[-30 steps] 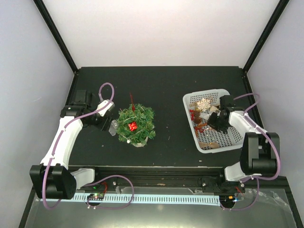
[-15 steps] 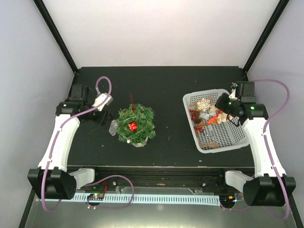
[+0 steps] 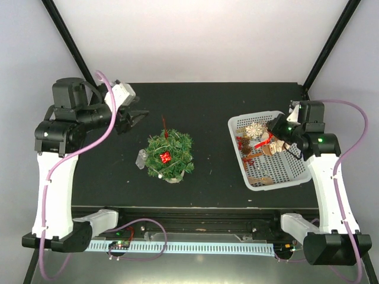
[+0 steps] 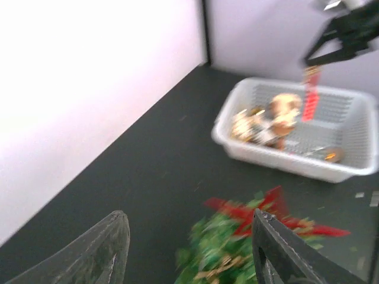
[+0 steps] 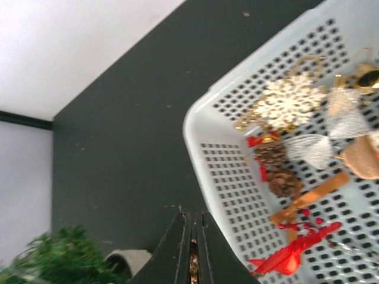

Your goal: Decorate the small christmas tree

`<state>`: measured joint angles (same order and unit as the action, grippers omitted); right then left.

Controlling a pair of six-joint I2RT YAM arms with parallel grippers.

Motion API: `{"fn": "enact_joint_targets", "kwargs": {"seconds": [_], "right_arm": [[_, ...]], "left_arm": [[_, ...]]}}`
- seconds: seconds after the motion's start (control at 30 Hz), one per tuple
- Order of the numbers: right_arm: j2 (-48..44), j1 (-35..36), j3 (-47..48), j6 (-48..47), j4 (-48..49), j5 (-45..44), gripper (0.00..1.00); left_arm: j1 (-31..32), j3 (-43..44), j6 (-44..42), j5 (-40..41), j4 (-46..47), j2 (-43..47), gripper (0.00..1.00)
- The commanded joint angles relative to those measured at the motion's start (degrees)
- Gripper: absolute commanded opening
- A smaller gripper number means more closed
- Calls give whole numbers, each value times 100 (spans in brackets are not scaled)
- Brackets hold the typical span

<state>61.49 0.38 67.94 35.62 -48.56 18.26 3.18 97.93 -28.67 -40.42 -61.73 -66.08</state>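
Observation:
The small christmas tree (image 3: 170, 155) stands in its cream pot at centre left, with a red box ornament (image 3: 166, 157) and a red ribbon on it. It is blurred at the bottom of the left wrist view (image 4: 237, 248). My left gripper (image 3: 135, 116) is open and empty, raised up and behind-left of the tree. My right gripper (image 3: 272, 128) hangs over the white mesh basket (image 3: 237, 123) with its jaws shut. A red ornament (image 4: 309, 94) dangles from it above the basket, and a thin gold thread shows between the fingers (image 5: 204, 236).
The basket (image 5: 225, 177) holds a gold snowflake (image 5: 290, 102), pine cones (image 5: 278, 171), ribbons and several other ornaments. A small clear object (image 3: 141, 158) lies against the tree's left side. White walls and black frame posts close in the dark table (image 3: 207, 106).
My left arm has lifted up and back, away from the tree's left side. My right gripper has risen out of the basket with the red ornament hanging from it.

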Motion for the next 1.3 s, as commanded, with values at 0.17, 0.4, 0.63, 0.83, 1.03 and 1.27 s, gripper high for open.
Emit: {"fn": "enact_joint_targets", "kwargs": {"seconds": [0.17, 0.4, 0.63, 0.83, 1.03, 1.27], "right_arm": [[-263, 183, 1180, 576, 240, 1296, 6], [-335, 316, 1777, 1268, 342, 1829, 6], [-474, 462, 1872, 1808, 550, 1903, 6], [-661, 515, 1635, 2095, 757, 1850, 6], [-794, 532, 1465, 2360, 966, 1824, 6], [-866, 532, 1413, 2515, 1028, 1745, 6]], "left_arm": [[1670, 907, 586, -1467, 422, -417, 60], [3075, 988, 362, -756, 638, -1115, 60], [3887, 768, 886, -258, 1847, -1711, 62], [4225, 777, 1550, 10, 2789, -2266, 63], [4481, 852, 1949, 240, 3407, -2765, 64], [4613, 1204, 2332, 65, 3688, -3335, 65]]}}
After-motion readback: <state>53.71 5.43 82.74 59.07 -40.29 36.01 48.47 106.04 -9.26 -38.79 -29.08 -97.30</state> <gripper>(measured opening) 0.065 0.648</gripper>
